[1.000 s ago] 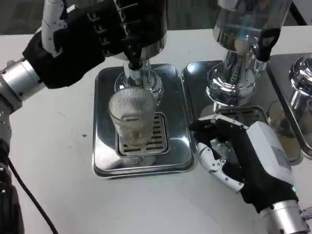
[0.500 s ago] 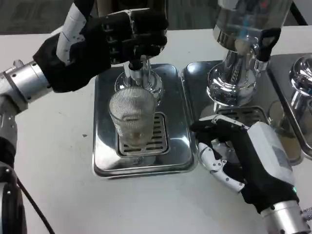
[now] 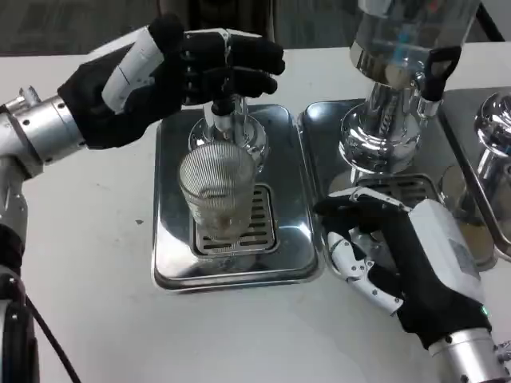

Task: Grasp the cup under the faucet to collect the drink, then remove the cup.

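Left hand (image 3: 172, 68) has swung lower & further right since a sec ago, its fingers (image 3: 239, 64) now held out nearly straight over the faucet (image 3: 219, 112) at the tray's far edge, tho I can't tell if they actually grip it. Ribbed clear cup (image 3: 217, 195) stands upright on the drip grate in the middle of the steel tray (image 3: 172, 239), right under the faucet. Right hand (image 3: 399, 255) rests w/ fingers half curled, holding nothing, just off the tray's near-right corner, apart from the cup.
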